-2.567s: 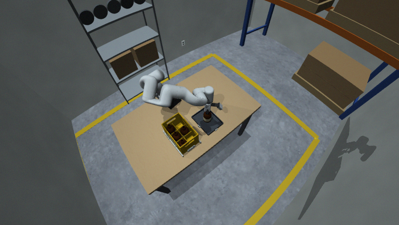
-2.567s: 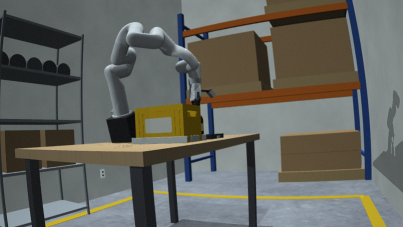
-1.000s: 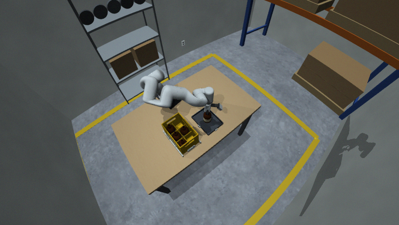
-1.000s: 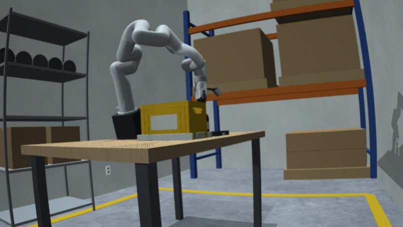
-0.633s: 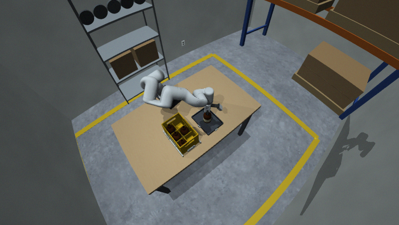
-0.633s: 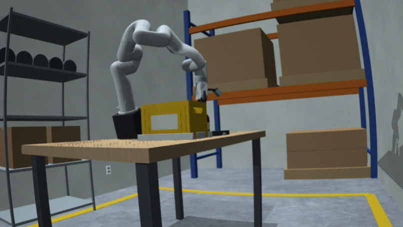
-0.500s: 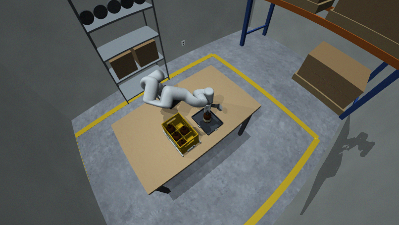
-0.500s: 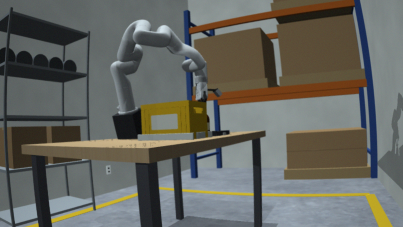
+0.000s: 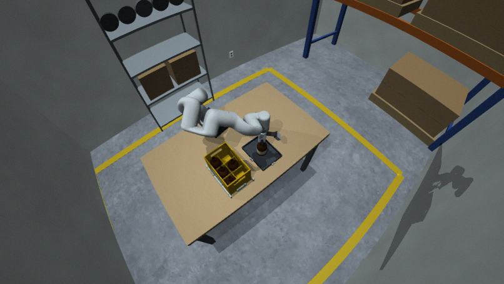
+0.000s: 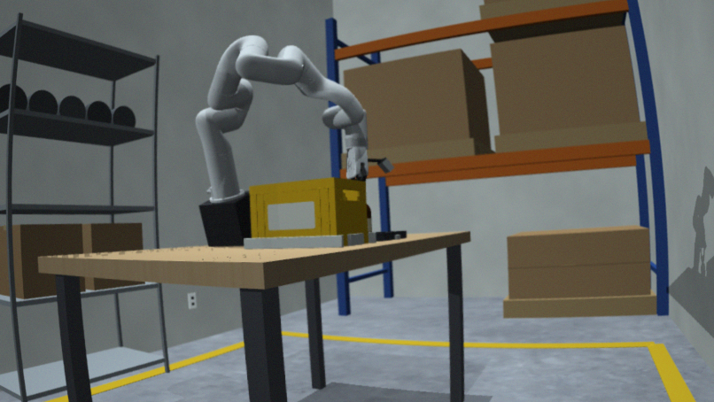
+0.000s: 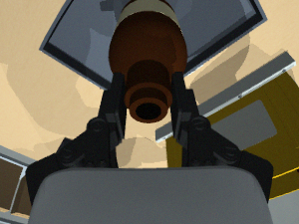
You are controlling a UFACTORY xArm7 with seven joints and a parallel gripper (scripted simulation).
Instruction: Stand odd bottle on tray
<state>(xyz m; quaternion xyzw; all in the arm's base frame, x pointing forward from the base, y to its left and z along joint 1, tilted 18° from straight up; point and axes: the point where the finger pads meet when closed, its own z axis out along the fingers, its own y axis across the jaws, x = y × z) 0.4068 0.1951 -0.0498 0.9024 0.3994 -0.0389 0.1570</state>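
Brown bottle (image 9: 261, 148) (image 11: 148, 46) upright at the tray (image 9: 272, 161) (image 11: 95, 78), its neck between the end effector's (image 9: 262, 140) (image 10: 356, 178) (image 11: 149, 101) closed-in fingers.
Nearer the table's (image 9: 176, 183) (image 10: 165, 262) long front edge than its back, a yellow crate (image 9: 240, 185) (image 10: 291, 212) (image 11: 234, 133) holds four bottles.

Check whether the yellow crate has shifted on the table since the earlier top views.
No. In the top view, the crate sits in the same place against the table edges.
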